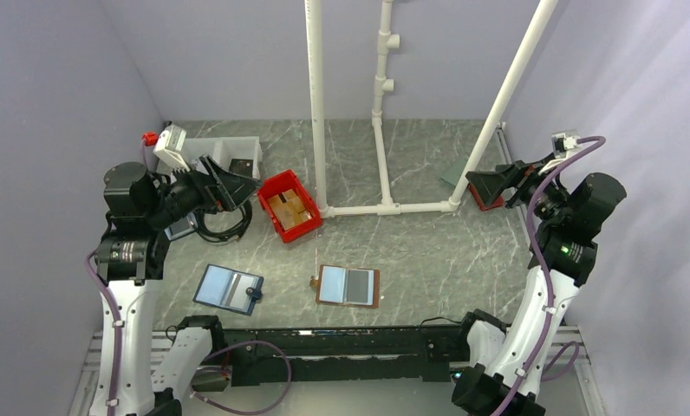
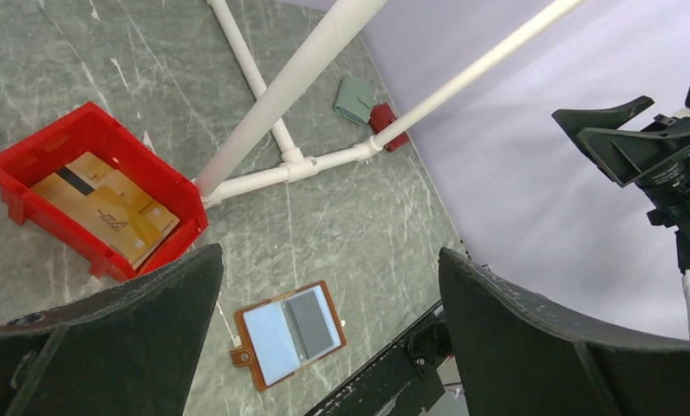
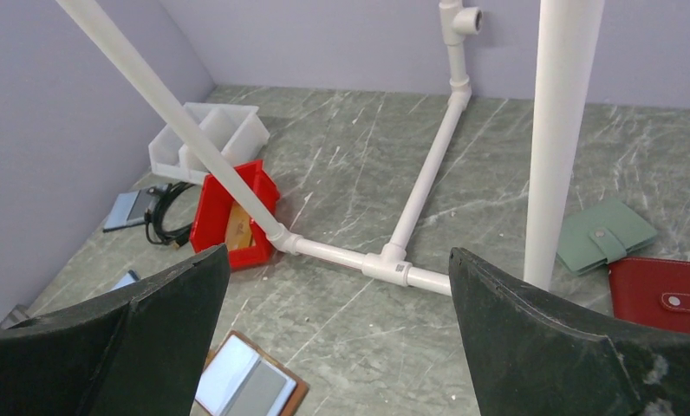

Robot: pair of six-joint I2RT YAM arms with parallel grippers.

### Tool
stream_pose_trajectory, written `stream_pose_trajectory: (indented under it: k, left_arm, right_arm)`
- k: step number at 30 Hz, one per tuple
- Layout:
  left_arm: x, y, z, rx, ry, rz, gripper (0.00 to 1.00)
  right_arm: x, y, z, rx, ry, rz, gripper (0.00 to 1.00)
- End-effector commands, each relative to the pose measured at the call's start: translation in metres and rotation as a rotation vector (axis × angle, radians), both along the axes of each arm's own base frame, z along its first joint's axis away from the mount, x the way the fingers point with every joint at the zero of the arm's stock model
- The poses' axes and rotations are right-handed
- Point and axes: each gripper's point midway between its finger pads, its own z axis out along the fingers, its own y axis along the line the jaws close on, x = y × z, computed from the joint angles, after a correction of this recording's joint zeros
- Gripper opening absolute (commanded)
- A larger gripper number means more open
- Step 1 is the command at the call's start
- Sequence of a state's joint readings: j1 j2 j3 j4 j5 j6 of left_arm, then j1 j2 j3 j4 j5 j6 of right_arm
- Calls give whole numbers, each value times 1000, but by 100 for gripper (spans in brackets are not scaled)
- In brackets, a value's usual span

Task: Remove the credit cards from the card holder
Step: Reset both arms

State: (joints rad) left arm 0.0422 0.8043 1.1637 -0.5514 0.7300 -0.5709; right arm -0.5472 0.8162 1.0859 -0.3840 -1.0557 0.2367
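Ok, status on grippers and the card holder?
Left gripper open, empty, raised. Right gripper open, empty, raised. Card holder lying open on table, untouched. Pipe frame beyond it, not touching.

Both arms have smooth white plastic links [image 1: 541,316], chunky black motor joints [image 1: 129,186], looped purple cables [image 1: 584,143] and broad black wedge-shaped gripper fingers [image 2: 107,338].
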Motion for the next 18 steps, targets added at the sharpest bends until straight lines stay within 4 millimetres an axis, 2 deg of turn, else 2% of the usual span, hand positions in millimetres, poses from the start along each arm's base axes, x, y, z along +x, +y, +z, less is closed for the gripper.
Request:
stream_pose_trajectory:
  k: [1,18]
  left_arm:
    - [-12,-3,13,6,-44,-24,99]
    - [-19,-2,4,24,-42,-16,99]
  right_arm:
    - [-9,7,20,-11,-43,12,100]
    - [-16,17,23,19,-46,70,100]
